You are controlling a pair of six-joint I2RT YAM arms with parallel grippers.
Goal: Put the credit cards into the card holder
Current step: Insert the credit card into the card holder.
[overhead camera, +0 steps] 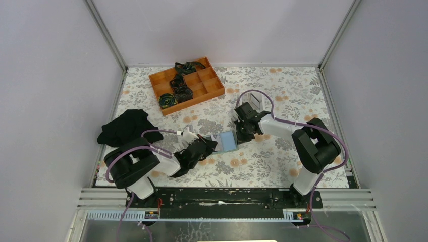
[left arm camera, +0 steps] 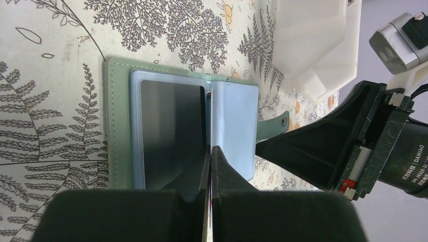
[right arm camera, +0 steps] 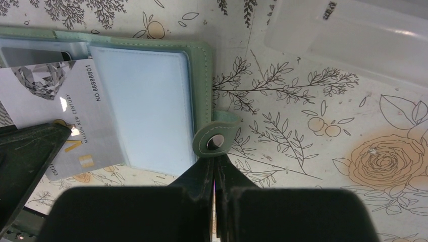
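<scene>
While the right gripper [right arm camera: 215, 157] steadies the card holder [right arm camera: 146, 106], one silver card [right arm camera: 55, 101] appears to be mid-insertion.
The card holder lies open on the table [overhead camera: 282, 151]. The left gripper [left arm camera: 211, 149] pinches the silver card on edge at the card holder's centre fold, and the card is not yet seated. The right gripper's fingers are pressed together on the card holder's strap tab [right arm camera: 216, 140]. A dark card [left arm camera: 171, 131] appears already sleeved, and no other cards can be identified.

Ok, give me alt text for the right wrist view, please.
The right end effector, shut, pinches the snap tab of the open green card holder on the floral table cover. The left end effector holds a silver card angled against the holder's clear sleeves; a white tray lies at upper right.
</scene>
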